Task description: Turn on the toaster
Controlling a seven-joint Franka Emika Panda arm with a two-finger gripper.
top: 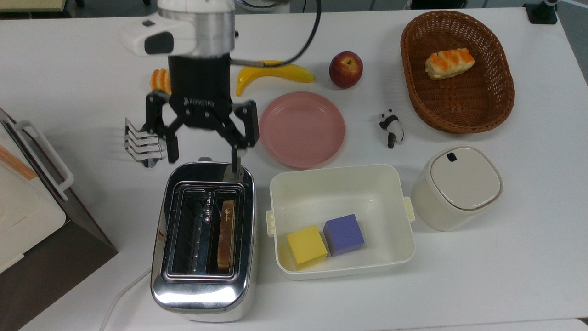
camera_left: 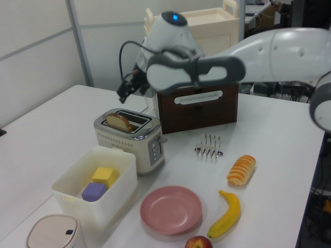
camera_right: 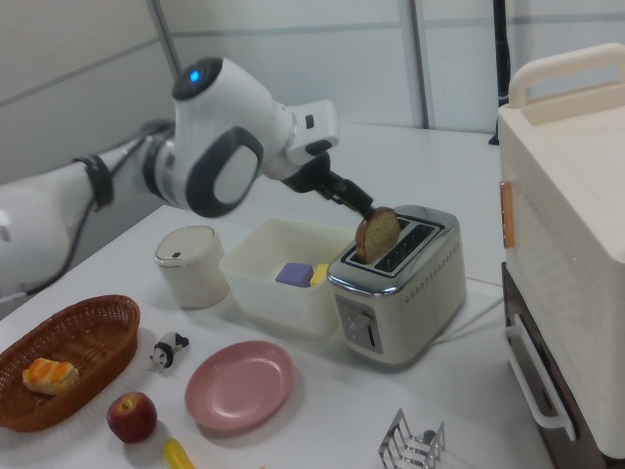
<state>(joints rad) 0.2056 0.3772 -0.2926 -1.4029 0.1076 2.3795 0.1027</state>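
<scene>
The chrome two-slot toaster [top: 198, 294] stands at the table's front, left of centre in the top view, its white cord trailing off the front edge. A bread slice [top: 226, 233] sits in the slot on the top view's right, its top poking out. My gripper [top: 203, 158] hangs open just past the toaster's far end, fingers spread wide and holding nothing. The left view shows the toaster [camera_left: 135, 140] with its button panel facing the pink plate, and the gripper [camera_left: 125, 91] above and behind it. The right view shows the toaster [camera_right: 410, 293] and the bread [camera_right: 376, 234].
A wire toast rack [top: 142, 142] stands left of the gripper in the top view and a pink plate [top: 301, 128] right of it. A white bin [top: 340, 181] with two cubes adjoins the toaster. A white-and-brown appliance [top: 27, 216] fills the top view's left edge.
</scene>
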